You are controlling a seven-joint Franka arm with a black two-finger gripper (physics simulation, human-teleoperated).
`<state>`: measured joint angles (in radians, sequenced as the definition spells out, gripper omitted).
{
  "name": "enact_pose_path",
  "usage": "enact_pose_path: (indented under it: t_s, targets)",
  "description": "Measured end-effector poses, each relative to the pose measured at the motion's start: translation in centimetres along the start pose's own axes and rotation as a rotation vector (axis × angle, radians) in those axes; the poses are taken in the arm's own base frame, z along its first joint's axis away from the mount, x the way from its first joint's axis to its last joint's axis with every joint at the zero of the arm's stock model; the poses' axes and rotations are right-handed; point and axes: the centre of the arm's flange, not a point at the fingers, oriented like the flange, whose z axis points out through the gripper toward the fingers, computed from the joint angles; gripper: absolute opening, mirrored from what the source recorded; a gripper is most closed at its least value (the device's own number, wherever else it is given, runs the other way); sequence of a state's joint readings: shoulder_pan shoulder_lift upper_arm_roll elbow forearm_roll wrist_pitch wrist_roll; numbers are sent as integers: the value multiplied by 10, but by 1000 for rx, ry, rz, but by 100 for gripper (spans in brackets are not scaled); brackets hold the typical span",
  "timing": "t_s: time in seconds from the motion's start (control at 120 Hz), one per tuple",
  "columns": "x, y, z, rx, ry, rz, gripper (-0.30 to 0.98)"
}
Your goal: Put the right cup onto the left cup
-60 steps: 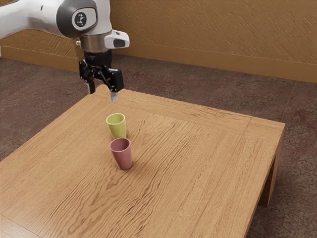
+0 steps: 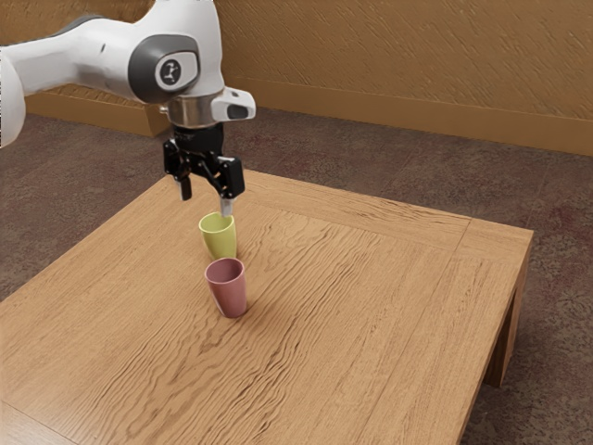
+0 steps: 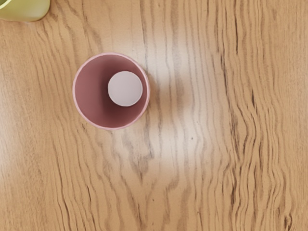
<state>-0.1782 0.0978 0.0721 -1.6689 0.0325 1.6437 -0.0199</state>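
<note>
High over the table, the black gripper (image 2: pixel 206 199) is open, its fingertips spread apart with nothing between them. In the exterior view it appears just above the yellow-green cup (image 2: pixel 220 241). The pink cup (image 2: pixel 230 295) stands upright beside that one, nearer the exterior camera. Looking down from the hand, the wrist view takes in the open mouth and inner wall of the pink cup (image 3: pixel 91 94), and part of the yellow-green cup (image 3: pixel 30 10) at a corner. Neither cup is touched by the gripper.
Both cups stand on a wooden table (image 2: pixel 371 306), whose far edge runs behind them. Bare wood surrounds them, widest toward the exterior view's right. Beyond the table are a dark carpet (image 2: pixel 389 148) and a brown wall (image 2: pixel 389 56).
My hand has come lower and shifted toward the exterior view's right, closer to the cups. Both cups have stayed where they were, and the fingers remain apart.
</note>
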Motion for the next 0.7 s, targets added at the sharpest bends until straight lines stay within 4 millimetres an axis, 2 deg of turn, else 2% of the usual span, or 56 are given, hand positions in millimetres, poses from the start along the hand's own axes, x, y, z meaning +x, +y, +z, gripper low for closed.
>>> enact_pose_path:
  t_s: [0.108, 0.4, 0.7]
  targets:
    - [9, 0, 17, -7, -18, -7, 68]
    - [32, -16, 54, -19, -36, -43, 65]
    - [45, -26, 83, -20, -59, -62, 52]
